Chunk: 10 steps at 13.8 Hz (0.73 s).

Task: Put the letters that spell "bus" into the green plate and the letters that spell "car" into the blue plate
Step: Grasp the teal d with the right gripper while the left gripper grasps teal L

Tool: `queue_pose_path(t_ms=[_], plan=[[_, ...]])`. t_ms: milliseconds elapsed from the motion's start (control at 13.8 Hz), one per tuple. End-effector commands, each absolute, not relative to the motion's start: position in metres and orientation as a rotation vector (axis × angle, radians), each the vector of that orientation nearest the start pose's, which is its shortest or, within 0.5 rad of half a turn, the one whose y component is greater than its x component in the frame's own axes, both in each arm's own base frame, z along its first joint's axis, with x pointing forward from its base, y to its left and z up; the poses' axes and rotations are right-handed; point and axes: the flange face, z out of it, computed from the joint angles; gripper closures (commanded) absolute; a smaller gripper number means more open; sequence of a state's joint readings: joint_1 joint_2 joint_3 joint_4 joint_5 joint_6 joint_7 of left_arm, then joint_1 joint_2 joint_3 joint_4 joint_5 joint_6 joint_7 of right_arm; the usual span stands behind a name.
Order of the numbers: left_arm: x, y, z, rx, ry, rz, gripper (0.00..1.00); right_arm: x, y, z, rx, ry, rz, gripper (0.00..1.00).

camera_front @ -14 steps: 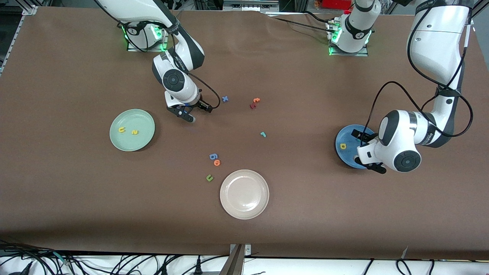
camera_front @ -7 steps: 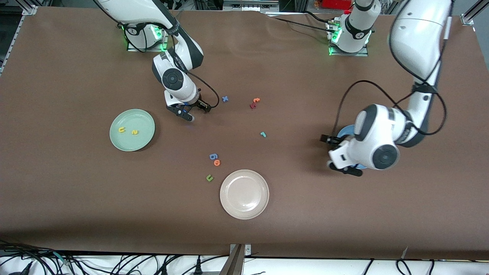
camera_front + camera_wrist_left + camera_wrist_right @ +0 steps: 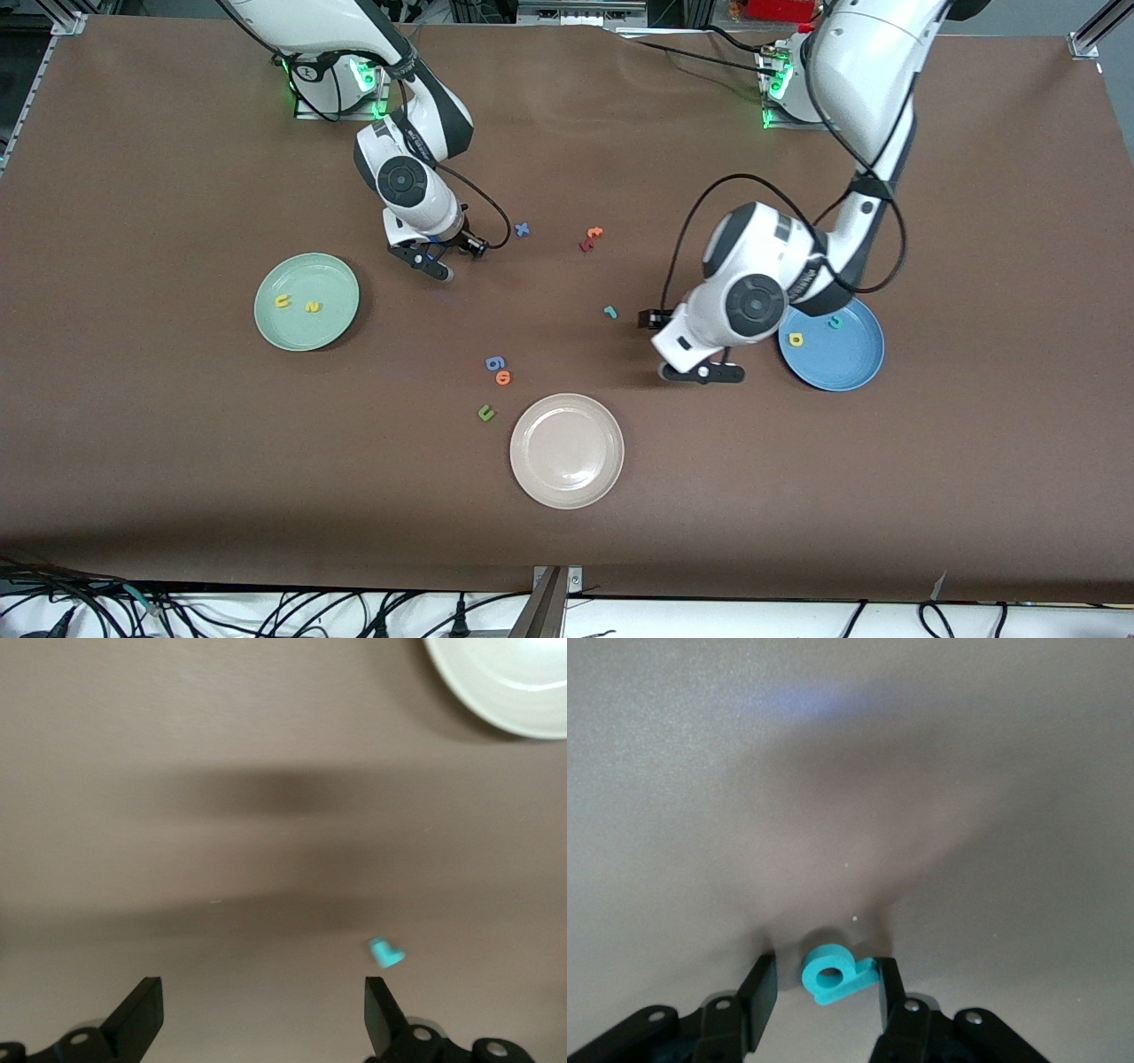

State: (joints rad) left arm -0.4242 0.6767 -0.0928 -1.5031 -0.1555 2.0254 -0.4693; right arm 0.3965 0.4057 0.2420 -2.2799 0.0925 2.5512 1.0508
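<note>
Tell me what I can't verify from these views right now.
- Teal b: right wrist view shows it between the right gripper fingers; contact unclear, and the front view hides it under that gripper.
- Left gripper: base cut off by the left wrist view's edge.
- Teal r: blurred there.

We saw a mint-green plate (image 3: 306, 301); a blue plate (image 3: 842, 359); a beige-white plate (image 3: 567, 450); a teal b (image 3: 835, 974); a brown table (image 3: 177, 443).

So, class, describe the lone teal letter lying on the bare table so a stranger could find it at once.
Start at the blue plate near the left arm's end of the table. Move toward the right arm's end, past the open left gripper. There the small teal r lies alone on the brown table, the only teal piece outside a plate or gripper.
</note>
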Motion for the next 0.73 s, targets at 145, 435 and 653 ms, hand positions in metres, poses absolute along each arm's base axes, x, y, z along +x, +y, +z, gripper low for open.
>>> queue_pose_path(t_ms=[145, 435, 653], plan=[[0.603, -0.374, 0.218, -3.232, -0.321, 0.293, 0.0, 0.404, 0.313, 0.169, -3.021, 0.791, 0.312, 0.59], [0.589, -0.398, 0.198, -3.215, -0.369, 0.293, 0.1, 0.403, 0.312, 0.168, -3.023, 0.792, 0.313, 0.65], [0.573, -0.416, 0.185, -3.19, -0.378, 0.316, 0.21, 0.403, 0.312, 0.168, -3.023, 0.792, 0.315, 0.9]])
